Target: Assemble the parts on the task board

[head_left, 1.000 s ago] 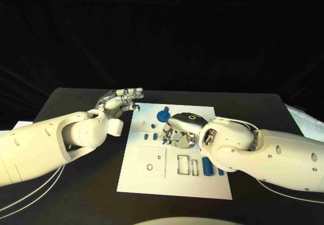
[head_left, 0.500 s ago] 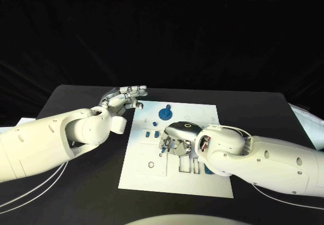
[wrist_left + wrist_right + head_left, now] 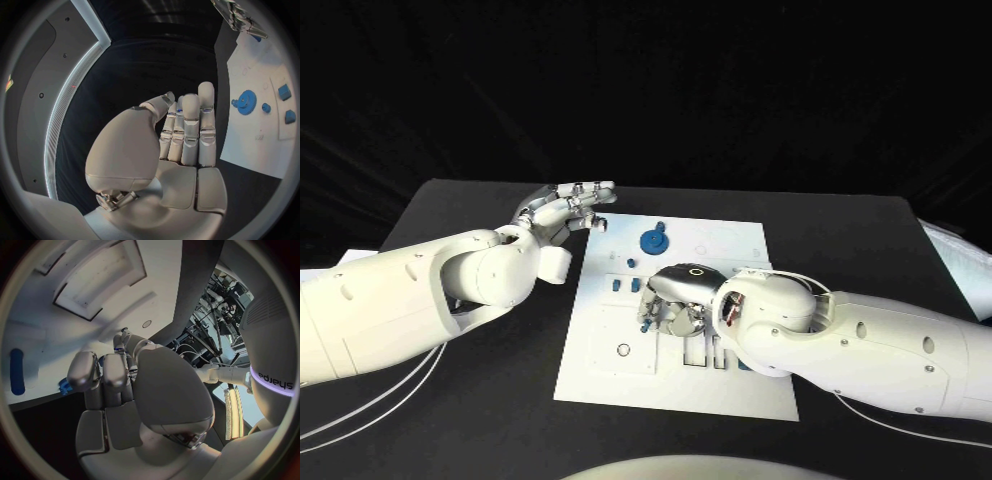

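White task board [image 3: 733, 395] lies in the middle of the black table [image 3: 459, 400]. Its near part is bare; a rectangular recessed panel [image 3: 625, 345] sits on its left half, with narrow slots [image 3: 697, 352] just right of it.

Right hand [image 3: 678, 298] is over the board's middle, fingers pointed down and curled together above the panel's far right corner. A small blue piece [image 3: 648, 318] shows at its fingertips on the side toward the panel. Head view does not settle whether the fingers pinch that piece or merely touch it; cannot tell the grasp. Right wrist view: the fingers [image 3: 103, 375] are bent inward over the board [image 3: 50, 355], a bit of blue [image 3: 64, 385] beside them, and an oblong blue part [image 3: 17, 371] lying flat on the white surface, apart from the hand.

Further back, two small blue parts [image 3: 617, 285] lie on the board just left of the right hand. Beyond these, a blue gear [image 3: 652, 241] sits near the far edge, clear of both hands.

Left hand [image 3: 567, 209] is held off the board's far left corner, above the table, fingers extended side by side and holding nothing. Left wrist view confirms: flat palm and straight fingers [image 3: 187, 127], gear [image 3: 245, 102] and small blue pieces [image 3: 284, 92] on the board well apart from it.
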### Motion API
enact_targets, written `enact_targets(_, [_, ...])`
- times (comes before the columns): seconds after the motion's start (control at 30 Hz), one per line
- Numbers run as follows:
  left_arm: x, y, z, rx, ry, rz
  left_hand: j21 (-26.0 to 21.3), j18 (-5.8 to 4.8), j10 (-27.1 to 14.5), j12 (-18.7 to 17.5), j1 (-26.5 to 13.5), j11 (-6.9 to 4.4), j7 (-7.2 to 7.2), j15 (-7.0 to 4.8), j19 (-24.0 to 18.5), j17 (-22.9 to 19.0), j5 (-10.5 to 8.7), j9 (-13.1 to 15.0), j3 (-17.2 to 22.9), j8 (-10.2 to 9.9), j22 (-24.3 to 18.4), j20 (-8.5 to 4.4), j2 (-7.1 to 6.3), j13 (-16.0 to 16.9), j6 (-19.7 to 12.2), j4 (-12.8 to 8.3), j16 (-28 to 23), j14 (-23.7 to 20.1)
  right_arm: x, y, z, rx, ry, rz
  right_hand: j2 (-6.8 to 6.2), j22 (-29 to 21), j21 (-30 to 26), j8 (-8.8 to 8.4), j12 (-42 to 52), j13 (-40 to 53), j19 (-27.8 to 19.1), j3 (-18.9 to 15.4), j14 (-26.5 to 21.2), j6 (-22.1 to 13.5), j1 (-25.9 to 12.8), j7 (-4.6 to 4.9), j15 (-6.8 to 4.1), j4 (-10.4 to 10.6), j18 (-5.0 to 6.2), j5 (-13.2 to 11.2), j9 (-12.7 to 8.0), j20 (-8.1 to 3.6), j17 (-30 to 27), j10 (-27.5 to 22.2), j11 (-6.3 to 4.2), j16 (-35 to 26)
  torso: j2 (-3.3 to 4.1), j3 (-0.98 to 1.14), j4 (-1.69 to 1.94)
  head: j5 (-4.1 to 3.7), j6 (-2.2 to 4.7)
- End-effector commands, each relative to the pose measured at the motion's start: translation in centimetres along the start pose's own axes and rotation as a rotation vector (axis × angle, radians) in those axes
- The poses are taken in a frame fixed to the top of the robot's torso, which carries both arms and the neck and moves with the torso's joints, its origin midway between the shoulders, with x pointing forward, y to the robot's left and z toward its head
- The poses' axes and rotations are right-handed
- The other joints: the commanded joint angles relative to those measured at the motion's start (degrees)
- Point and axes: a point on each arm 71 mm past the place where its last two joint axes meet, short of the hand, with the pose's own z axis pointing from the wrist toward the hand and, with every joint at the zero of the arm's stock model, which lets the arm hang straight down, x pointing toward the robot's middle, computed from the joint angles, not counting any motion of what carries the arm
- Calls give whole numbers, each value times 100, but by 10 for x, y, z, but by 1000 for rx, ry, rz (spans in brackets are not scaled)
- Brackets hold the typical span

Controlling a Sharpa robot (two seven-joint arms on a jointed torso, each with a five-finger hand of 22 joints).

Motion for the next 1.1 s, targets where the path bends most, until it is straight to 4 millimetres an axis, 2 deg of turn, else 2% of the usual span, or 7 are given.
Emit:
enact_targets(0.03, [3, 0, 0, 5, 25, -3, -27, 61, -43, 24, 32, 15, 4, 6, -12, -4, -18, -7, -22, 19, -5, 2, 29, 10, -41, -5, -21, -21, 3, 1, 0, -11, 22, -14, 28, -3, 21, 37, -27, 4, 2, 14, 166, -15, -28, 33, 37, -12, -21, 39, 1, 42, 8, 1, 38, 20, -1, -4, 3, 2, -4])
enact_targets(0.47, [3, 0, 0, 2, 28, -3, -27, 61, -43, 24, 32, 15, 4, 6, -12, -4, -18, -7, -22, 19, -5, 2, 29, 10, -41, -5, -21, -21, 6, 3, 3, -5, 55, -38, 21, 0, 23, 39, -29, 4, 2, 16, 164, -17, -57, 40, 43, -25, -21, 38, 4, 49, 7, -2, 45, 23, -2, -7, -1, 2, -14])
enact_targets(0.63, [3, 0, 0, 1, 29, -3, -27, 61, -43, 24, 32, 15, 4, 6, -12, -4, -18, -7, -22, 19, -5, 2, 29, 10, -41, -5, -21, -21, 7, 4, 4, 8, 69, -53, -44, -12, 14, 21, -52, -3, -11, -23, 158, -79, -205, 62, 70, -41, -18, 84, 1, 72, 7, -82, 74, 33, -2, -9, -1, -3, -17])
enact_targets(0.67, [3, 0, 0, 1, 29, -3, -27, 61, -43, 24, 32, 15, 4, 6, -12, -4, -18, -7, -22, 19, -5, 2, 29, 10, -41, -5, -21, -21, 8, 3, 5, 13, 71, -55, -63, -20, 9, 14, -61, -8, -17, -34, 154, -114, -247, 75, 82, -39, -17, 107, -4, 81, -1, -132, 88, 30, -2, -8, 0, -7, -20])
enact_targets(0.77, [3, 0, 0, -1, 29, -3, -27, 61, -43, 24, 32, 15, 4, 6, -12, -4, -18, -7, -22, 19, -5, 2, 29, 10, -41, -5, -21, -21, 8, 1, 5, 28, 71, -59, -191, -137, -69, -5, -71, -23, -94, -92, 117, -475, -447, 211, 184, -10, 2, 183, -85, 154, -102, -547, 210, -42, 0, -7, 5, -13, -24])
enact_targets(0.87, [3, 0, 0, -3, 28, -3, -36, 60, -68, 32, 36, 22, 10, 11, -13, -25, -17, -8, -33, 16, -10, 6, 35, 10, -58, -10, -29, -34, 8, 0, 5, 36, 64, -58, -273, -242, -140, -5, -59, -24, -158, -140, 95, -755, -537, 306, 254, -20, 25, 219, -146, 220, -149, -842, 302, -70, -5, -6, -1, -9, -25])
enact_targets(1.1, [3, 0, 0, -7, 30, -4, -55, 57, -132, 40, 38, 38, 22, 24, -21, -78, -17, -10, -56, 9, -20, 14, 41, 7, -91, -17, -52, -70, 6, 0, 4, 35, 34, -52, -289, -354, -223, -1, -10, -15, -220, -196, 79, -1070, -558, 329, 297, -98, 54, 238, -170, 284, -167, -1170, 360, -60, -5, -4, 3, -24, -20])
